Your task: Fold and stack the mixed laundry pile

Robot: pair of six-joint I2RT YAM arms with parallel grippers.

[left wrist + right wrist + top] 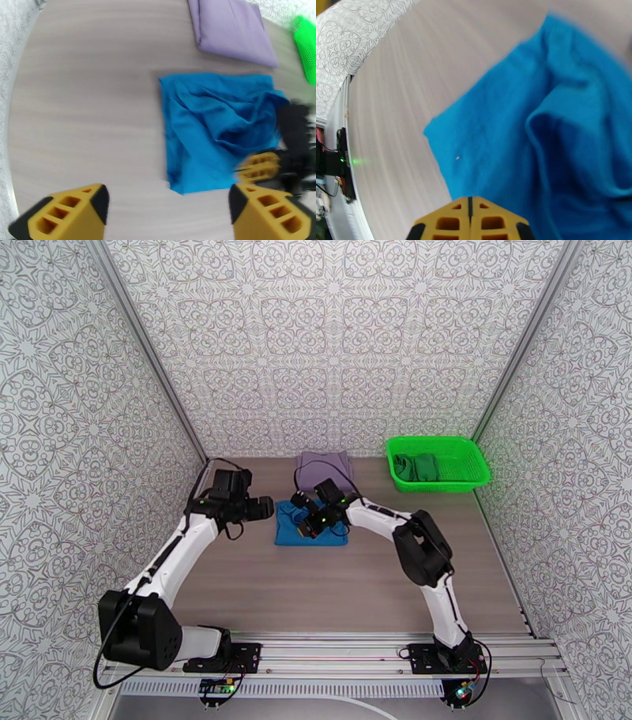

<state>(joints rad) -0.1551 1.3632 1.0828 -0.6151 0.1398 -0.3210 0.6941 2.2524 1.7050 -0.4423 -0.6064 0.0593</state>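
The bright blue garment [310, 529] lies rumpled, roughly folded, mid-table, also seen as the blue garment [213, 130] and the blue cloth [537, 138]. My right gripper [308, 524] is down on it; its yellow fingers [470, 221] are pressed together at the cloth's near edge, shut on it, and the right gripper [258, 165] shows at the garment's right side. My left gripper [265, 508] hovers just left of the garment, and the left gripper [166, 213] is open with only bare table between its fingers. The lavender-grey garment [324, 469] lies folded flat behind. The dark green garment [417, 466] sits in the basket.
A bright green mesh basket [466, 447] stands at the back right, and its basket rim [306, 51] is in the left wrist view. Patterned walls close in the wooden table [355, 587] on three sides. The arm bases sit on a metal rail along the near edge.
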